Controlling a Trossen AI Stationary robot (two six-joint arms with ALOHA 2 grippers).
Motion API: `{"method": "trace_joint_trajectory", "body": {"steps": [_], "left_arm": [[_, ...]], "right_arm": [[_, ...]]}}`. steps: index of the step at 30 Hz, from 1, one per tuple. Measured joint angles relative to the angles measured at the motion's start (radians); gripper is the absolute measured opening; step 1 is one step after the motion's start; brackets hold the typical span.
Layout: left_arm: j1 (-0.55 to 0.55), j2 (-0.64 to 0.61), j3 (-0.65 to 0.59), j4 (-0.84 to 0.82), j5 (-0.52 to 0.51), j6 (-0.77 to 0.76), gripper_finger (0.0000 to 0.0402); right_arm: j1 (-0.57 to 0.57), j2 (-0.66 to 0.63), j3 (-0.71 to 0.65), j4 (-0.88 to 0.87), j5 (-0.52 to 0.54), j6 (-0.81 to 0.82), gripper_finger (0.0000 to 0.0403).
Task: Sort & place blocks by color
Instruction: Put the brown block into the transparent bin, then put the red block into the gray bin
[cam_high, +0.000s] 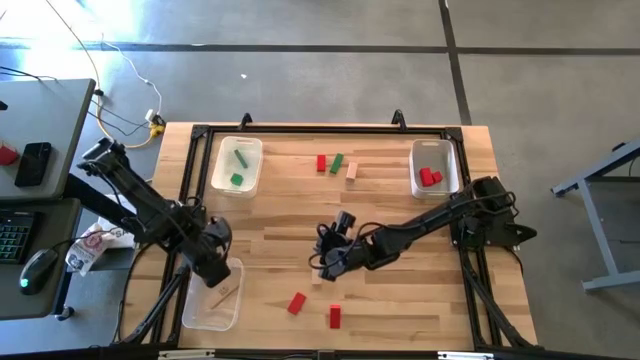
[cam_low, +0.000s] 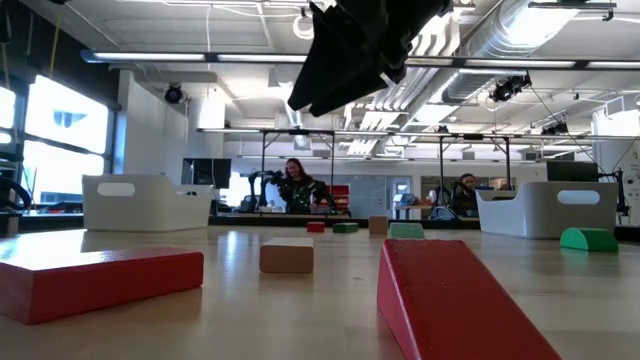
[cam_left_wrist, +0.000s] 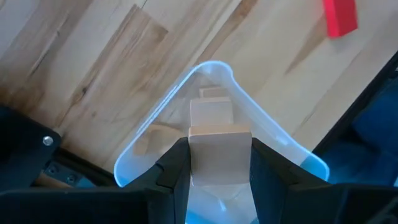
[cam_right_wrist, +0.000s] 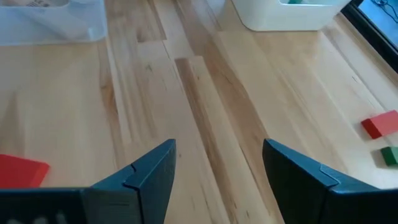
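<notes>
High view: the tabletop (cam_high: 400, 290) carries three bins. The left gripper (cam_high: 214, 262) hovers over the clear bin (cam_high: 213, 312) at the near left corner, clamped on a plain wood block that this view does not resolve. The right gripper (cam_high: 330, 262) sits near the middle of the tabletop with its fingers apart and nothing between them. A white bin (cam_high: 222, 160) at the far left corner holds two green blocks (cam_high: 238, 168). A second white bin (cam_high: 448, 172) at the far right corner holds red blocks (cam_high: 431, 177). Between these bins, near the far edge, lie a red block (cam_high: 321, 163), a green block (cam_high: 336, 163) and a plain block (cam_high: 352, 171). Two more red blocks (cam_high: 297, 303) lie near the near edge, one at a slant and one (cam_high: 334, 317) just beside it.

Low view: two red blocks (cam_low: 100, 281) fill the foreground, with a plain cube (cam_low: 286, 255) behind them. A green arch (cam_low: 588, 239) rests toward the right-hand white bin (cam_low: 545, 209). A dark arm (cam_low: 360, 45) hangs from above. People (cam_low: 296, 186) sit in the room beyond.

Left wrist view: the left gripper (cam_left_wrist: 217, 171) clamps a plain wood block (cam_left_wrist: 219, 155) directly above the clear bin (cam_left_wrist: 214, 67), where another plain piece (cam_left_wrist: 211, 112) already lies.

Right wrist view: the right gripper (cam_right_wrist: 217, 171) has its fingers (cam_right_wrist: 155, 171) spread wide over bare tabletop; a red block (cam_right_wrist: 382, 124) and a green block (cam_right_wrist: 390, 155) lie off to one side.
</notes>
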Motion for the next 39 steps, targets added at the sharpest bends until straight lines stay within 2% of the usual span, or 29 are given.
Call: {"method": "trace_joint_trajectory", "body": {"steps": [7, 15, 22, 26, 39], "left_arm": [[-0.054, 0.063, 0.000, 0.003, 0.016, -0.026, 0.0108], [-0.088, 0.137, 0.000, 0.004, 0.079, -0.026, 0.0110], [-0.095, 0.158, 0.000, 0.004, 0.092, -0.006, 0.0119], [-0.095, 0.158, 0.000, 0.004, 0.095, 0.001, 0.0134], [-0.095, 0.158, 0.000, 0.000, 0.088, 0.012, 0.0215]], "right_arm": [[-0.039, 0.000, 0.000, -0.008, 0.003, 0.002, 0.0226], [-0.089, 0.000, 0.000, -0.011, -0.010, 0.002, 0.0226], [-0.104, 0.000, 0.000, -0.014, -0.128, 0.017, 0.0226], [-0.104, 0.000, 0.000, -0.017, -0.186, 0.018, 0.0226], [-0.163, 0.000, 0.000, -0.022, -0.186, 0.017, 0.0226]]}}
